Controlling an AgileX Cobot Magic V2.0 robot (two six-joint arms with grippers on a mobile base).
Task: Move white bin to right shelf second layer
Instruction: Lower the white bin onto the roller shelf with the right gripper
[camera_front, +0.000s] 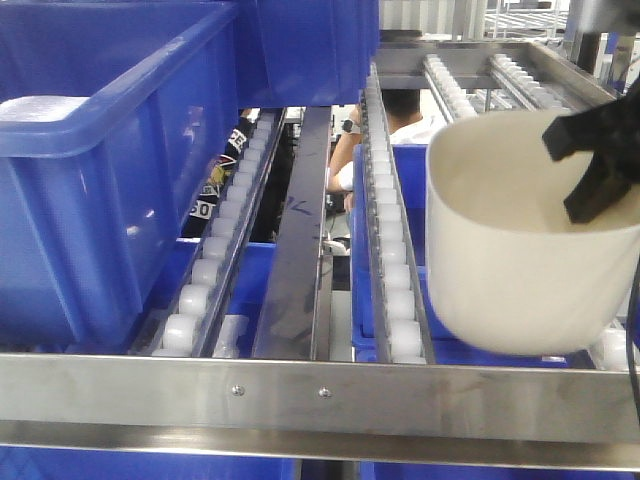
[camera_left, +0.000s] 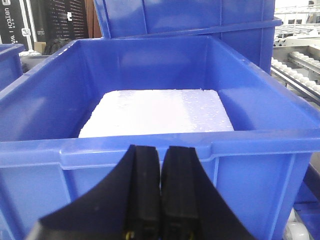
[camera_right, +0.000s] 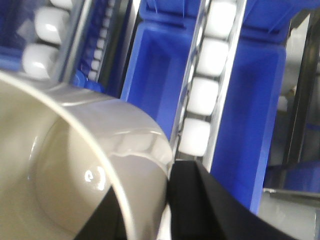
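In the front view, the smooth cream-white plastic bin (camera_front: 525, 245) sits at the right side, over the steel shelf level with rows of small white rollers (camera_front: 392, 260) and just behind the flat steel front rail with rivets (camera_front: 320, 395). Its bottom is down near the rollers, but I cannot tell if it rests on them. The black right gripper (camera_front: 592, 160) is at the bin's right rim, with one finger inside the mouth and one outside, so it is pinching the wall. A big blue plastic crate (camera_front: 110, 170) stands on the left side of the same shelf level. In the left wrist view, the black left gripper (camera_left: 161, 192) has its two fingers pressed flat together with nothing between them. It points at the big blue crate (camera_left: 150, 165), and a flat white foam sheet (camera_left: 157, 112) lies inside on the bottom. In the right wrist view, the bin's rim (camera_right: 130, 150) runs between the dark fingers (camera_right: 210, 205) of the right gripper, which squeeze it. White rollers (camera_right: 207, 90) and blue crates (camera_right: 155, 65) show below.
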